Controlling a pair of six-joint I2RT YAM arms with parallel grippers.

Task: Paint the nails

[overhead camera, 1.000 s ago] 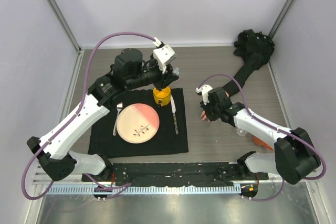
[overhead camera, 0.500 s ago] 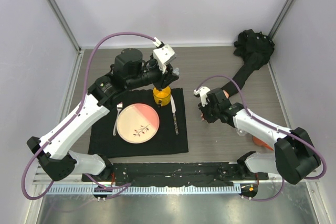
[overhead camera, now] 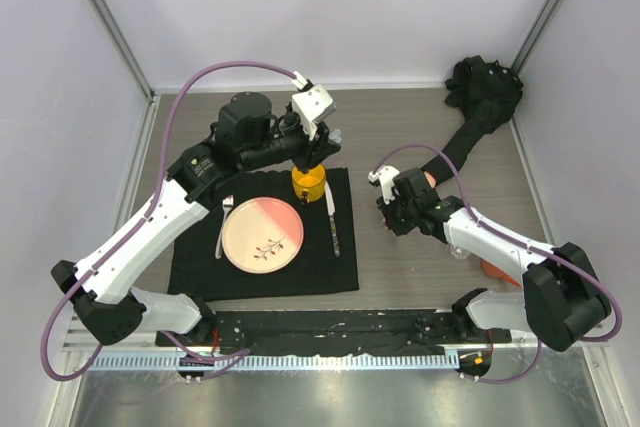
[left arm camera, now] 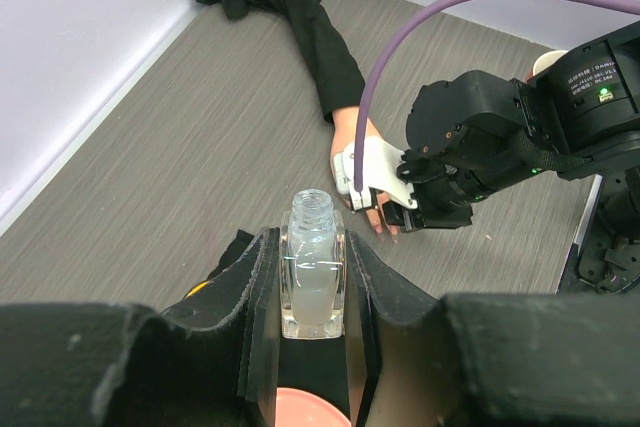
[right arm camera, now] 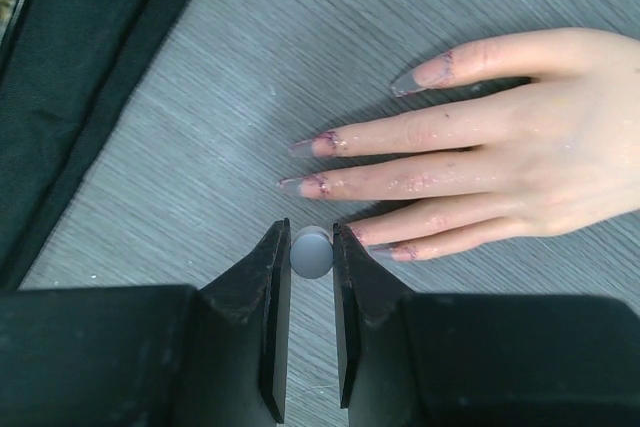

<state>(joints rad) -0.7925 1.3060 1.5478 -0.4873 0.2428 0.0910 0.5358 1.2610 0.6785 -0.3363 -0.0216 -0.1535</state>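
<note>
Though hidden from above, nails beside right jaws clamped on grey knob; left jaws clamped on clear bottle.

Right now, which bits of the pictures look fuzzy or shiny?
Left wrist view: the left hand looks fuzzy near the lens, the clear bottle sharp with small glints. Right wrist view: the mannequin hand is sharp. Top view: even light, soft shadows.

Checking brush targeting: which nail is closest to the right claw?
The fourth nail from the top in the right wrist view, its tip right beside the right claw; the upper three nails lie farther off.
</note>
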